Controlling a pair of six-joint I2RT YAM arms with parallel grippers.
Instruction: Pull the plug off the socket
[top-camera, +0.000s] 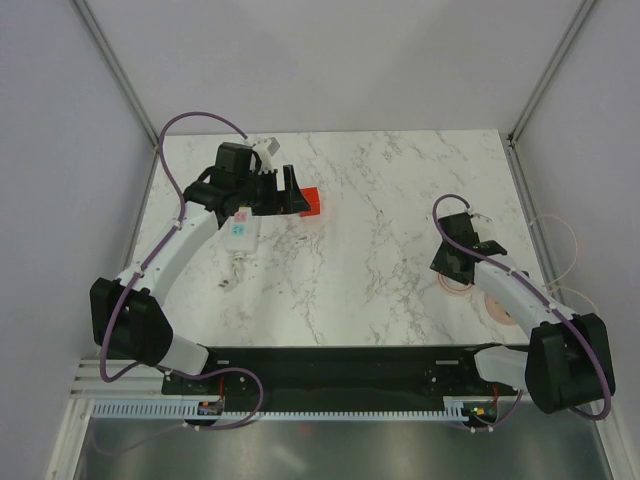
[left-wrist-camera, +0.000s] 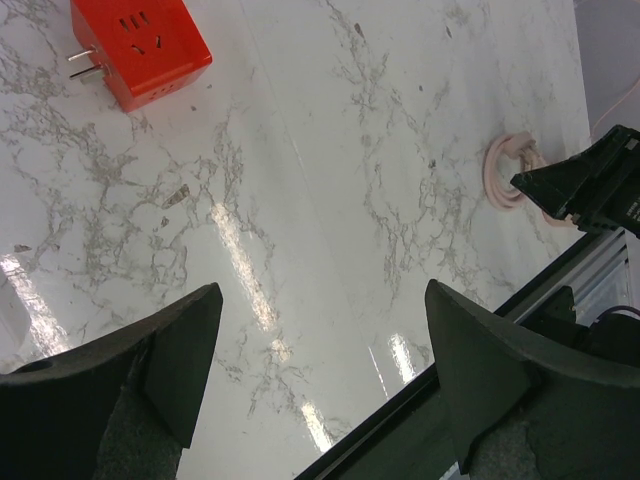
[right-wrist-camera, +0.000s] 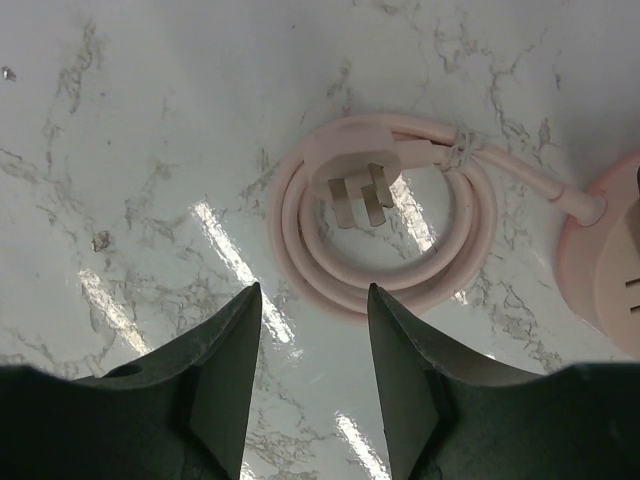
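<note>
Two grippers are seen with jaws apart and nothing held; the left gripper (left-wrist-camera: 322, 300) is spread wide, the right gripper (right-wrist-camera: 313, 295) less so, above a coiled pink cable (right-wrist-camera: 300, 225) near the tabletop's (top-camera: 400, 200) right edge; the plug (left-wrist-camera: 140, 50) is laid free toward the far left corner, prongs bared, near the socket (top-camera: 241, 230).

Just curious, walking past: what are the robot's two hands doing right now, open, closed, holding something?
Left hand: open wide, holding nothing.
Right hand: partly open, holding nothing, by a coiled pink cable.
</note>
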